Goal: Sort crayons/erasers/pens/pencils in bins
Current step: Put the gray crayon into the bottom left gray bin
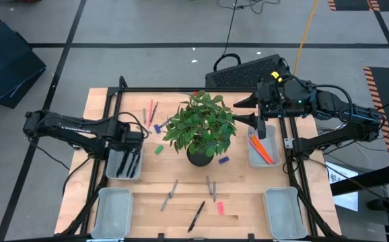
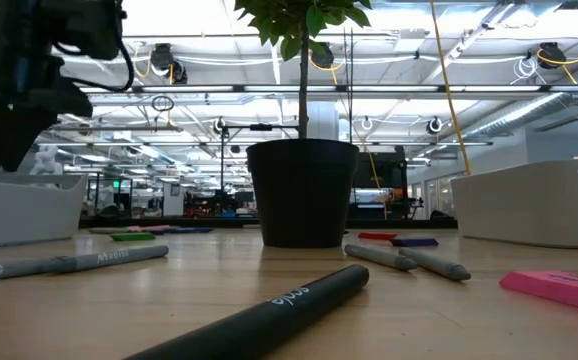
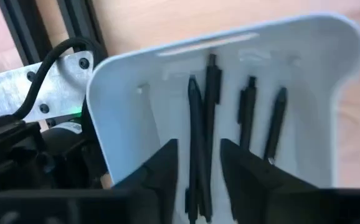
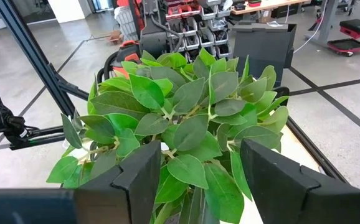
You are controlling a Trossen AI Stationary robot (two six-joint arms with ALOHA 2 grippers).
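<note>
Pale wooden worktop [image 1: 181, 195], seen from above, with four shallow pale grey-white plastic bins.

Upper left bin [image 1: 124, 163]: holds slim black pens [image 3: 198, 143], lying lengthwise, several side by side. Left gripper [image 3: 198, 163] sits directly over this bin, fingers parted and grasping nothing.

Upper right bin [image 1: 262, 149]: holds long thin orange and red pencils [image 1: 260, 148]. Right gripper [image 4: 195, 174] hangs above this bin's far end, beside the plant, fingers spread apart and empty.

Lower left bin [image 1: 112, 210] and lower right bin [image 1: 284, 212]: empty.

Centre: leafy green plant in a dark round pot [image 1: 200, 128].

Loose items on the worktop:
- pink-red, black and grey thin sticks [image 1: 150, 111], far left of the plant;
- purple-blue eraser [image 1: 157, 128] and green eraser [image 1: 159, 150], left of the pot;
- purple-blue eraser [image 1: 223, 160], right of the pot;
- grey sticks [image 1: 169, 195] and [image 1: 210, 187], in front of the pot;
- black pen [image 1: 196, 216] near the front edge, pink-red eraser [image 1: 220, 208] just beside it.
</note>
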